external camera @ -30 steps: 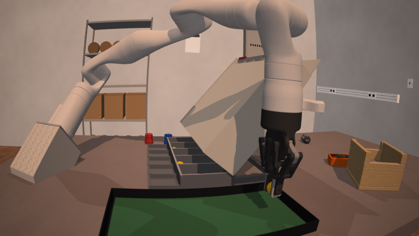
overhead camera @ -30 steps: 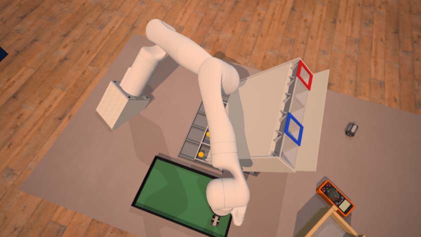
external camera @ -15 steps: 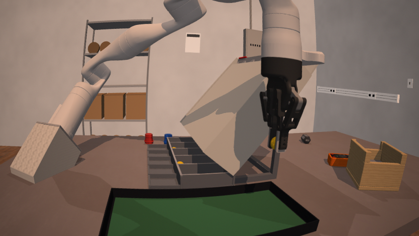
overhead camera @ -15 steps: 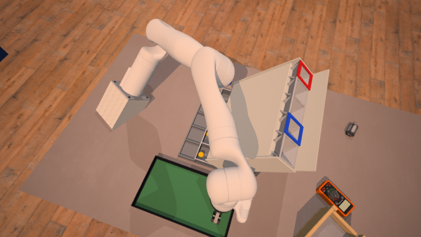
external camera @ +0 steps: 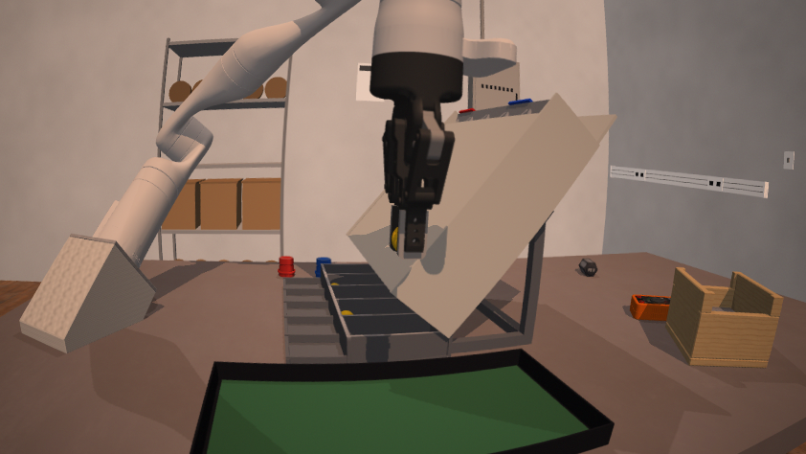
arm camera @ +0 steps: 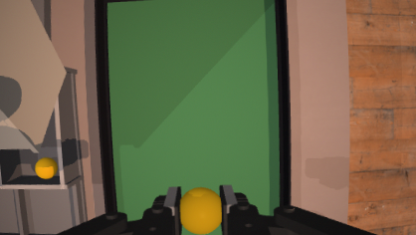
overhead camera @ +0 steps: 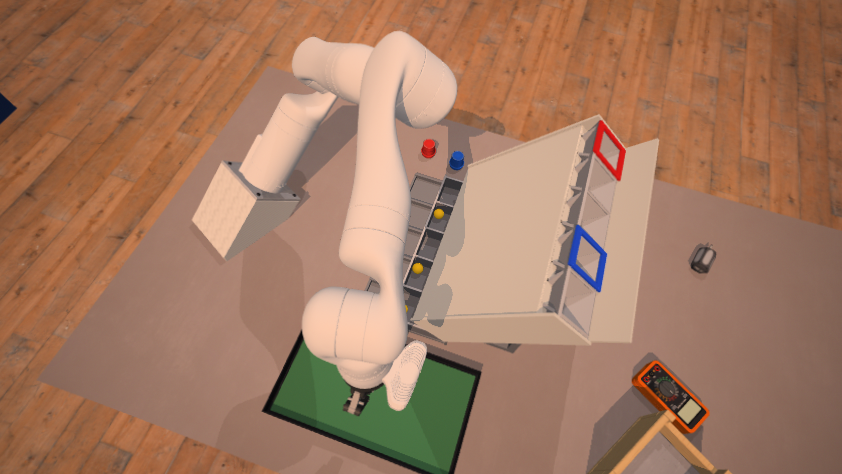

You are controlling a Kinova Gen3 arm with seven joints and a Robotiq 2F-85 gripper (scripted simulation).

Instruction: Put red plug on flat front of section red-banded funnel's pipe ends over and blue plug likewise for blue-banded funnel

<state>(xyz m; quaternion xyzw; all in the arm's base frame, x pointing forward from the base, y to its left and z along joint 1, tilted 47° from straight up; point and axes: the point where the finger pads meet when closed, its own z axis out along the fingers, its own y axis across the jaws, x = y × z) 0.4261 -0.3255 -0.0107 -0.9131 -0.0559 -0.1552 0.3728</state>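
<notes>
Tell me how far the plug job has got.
Done, apparently: marbles have reached three sections. In hand: the gripper grips another yellow marble above the green tray. Left: placing the red plug and blue plug, both standing off the sections.
</notes>
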